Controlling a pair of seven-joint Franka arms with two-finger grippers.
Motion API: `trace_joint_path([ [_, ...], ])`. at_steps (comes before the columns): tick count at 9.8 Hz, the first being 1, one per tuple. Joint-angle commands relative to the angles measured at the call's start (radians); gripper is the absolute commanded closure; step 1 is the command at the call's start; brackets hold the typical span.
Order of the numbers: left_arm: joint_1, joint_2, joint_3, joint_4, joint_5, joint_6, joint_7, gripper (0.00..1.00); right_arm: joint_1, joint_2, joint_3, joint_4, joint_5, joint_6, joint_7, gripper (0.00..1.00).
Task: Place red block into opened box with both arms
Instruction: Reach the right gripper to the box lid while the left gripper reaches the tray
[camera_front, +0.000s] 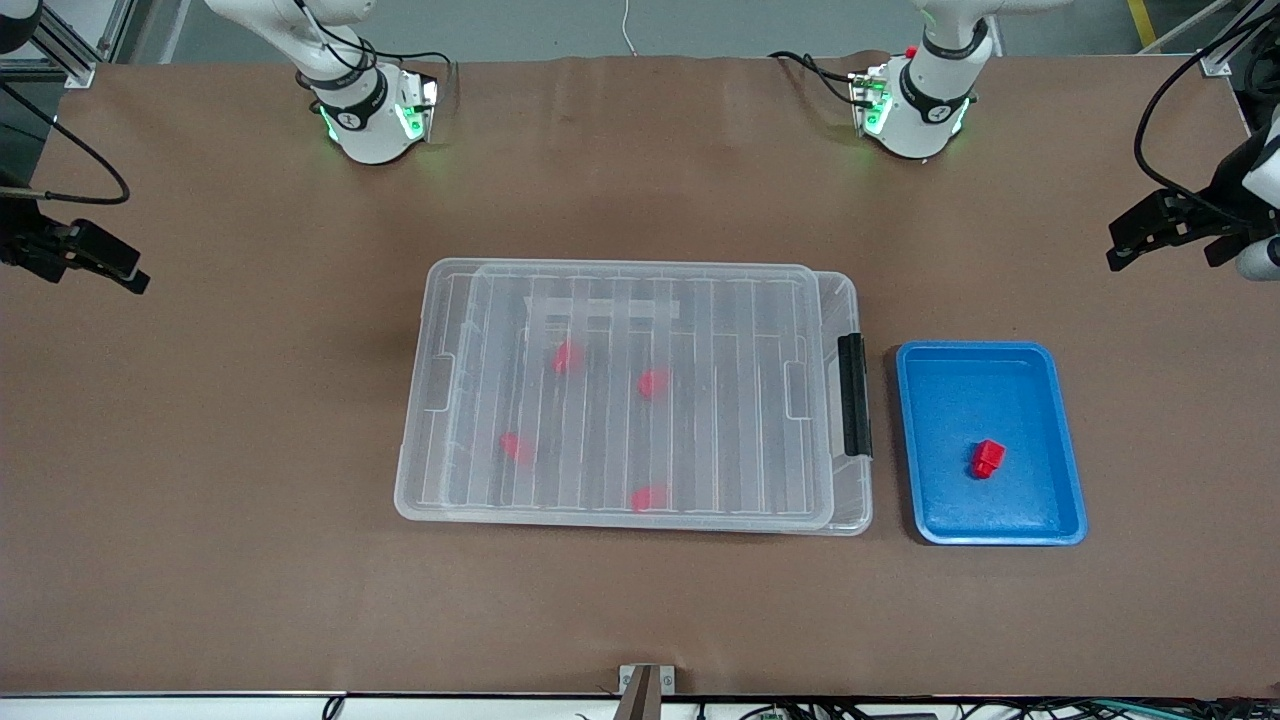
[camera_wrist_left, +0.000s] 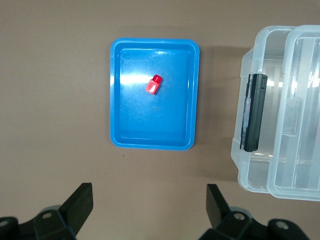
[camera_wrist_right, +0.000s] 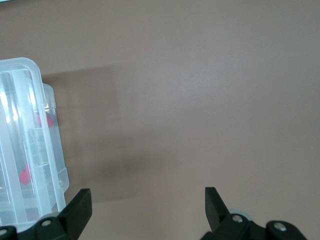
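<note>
Biggest thing out here is the brown table (camera_front: 250, 450), and on it one box (camera_front: 640, 395), a single clear bin, its long axis running between the two arms' ends of the table. Its ribbed lid (camera_front: 650, 300) lies on top, slid a little toward the right arm's end, and the black clip handle (camera_front: 853, 395) sits on the short end facing the blue tray. Through the lid, four red blocks (camera_front: 655, 382) show blurred inside, scattered across the bin.

Next down in size, one blue tray (camera_front: 1065, 440), just beside the box at the left arm's end. In it lies a fifth red block (camera_front: 987, 459), alone, its long axis on a slight diagonal, the narrower stub pointing nearer to the front camera and toward the box.

Two arms, two grippers. The left gripper (camera_wrist_left: 149, 202) hangs high over bare table near the tray, fingers spread wide, holding nothing. The right gripper (camera_wrist_right: 148, 206) hangs over bare table at its own end, near the box's short end, fingers also spread wide and empty.
</note>
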Motion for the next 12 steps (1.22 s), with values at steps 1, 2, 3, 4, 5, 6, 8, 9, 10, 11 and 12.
trace_joint_path([
  [1,0.002,0.021,-0.001,0.002,-0.009,-0.018,-0.006,0.00,-0.003,-0.003,0.003,-0.001,0.001,-0.009,-0.005,0.00],
  [2,-0.004,0.023,-0.001,0.006,-0.003,-0.018,-0.006,0.00,-0.003,-0.005,0.003,-0.001,0.001,-0.009,-0.005,0.00],
  [3,-0.003,0.021,-0.001,0.006,-0.003,-0.018,-0.006,0.00,-0.002,-0.005,0.003,-0.007,0.001,-0.009,-0.005,0.00],
  [4,0.005,0.023,-0.001,0.006,-0.008,-0.018,0.002,0.00,-0.002,-0.005,0.003,-0.007,0.001,-0.009,-0.005,0.00],
  [5,0.009,0.055,-0.001,0.005,-0.005,-0.016,0.008,0.00,0.001,-0.005,0.003,-0.007,0.001,-0.002,-0.003,0.00],
  [6,0.011,0.095,-0.001,0.005,-0.006,-0.009,0.011,0.00,0.003,-0.005,0.006,-0.006,0.001,0.002,-0.002,0.00],
  [8,0.000,0.206,0.001,-0.003,0.008,0.110,0.014,0.00,0.029,-0.005,0.007,0.002,0.001,-0.004,0.006,0.00],
  [9,0.000,0.275,0.001,-0.007,0.009,0.164,0.017,0.00,0.056,-0.003,0.007,0.003,0.001,-0.003,0.009,0.00],
  [10,-0.003,0.346,-0.001,-0.007,0.009,0.225,0.042,0.00,0.082,0.010,0.007,0.003,0.004,0.012,0.011,0.00],
  [11,0.000,0.406,-0.001,-0.007,0.009,0.290,0.109,0.00,0.122,0.044,0.009,0.002,0.003,0.047,0.011,0.00],
  [12,0.006,0.461,0.001,-0.007,0.009,0.356,0.181,0.00,0.154,0.120,0.019,0.003,0.001,0.096,0.012,0.00],
])
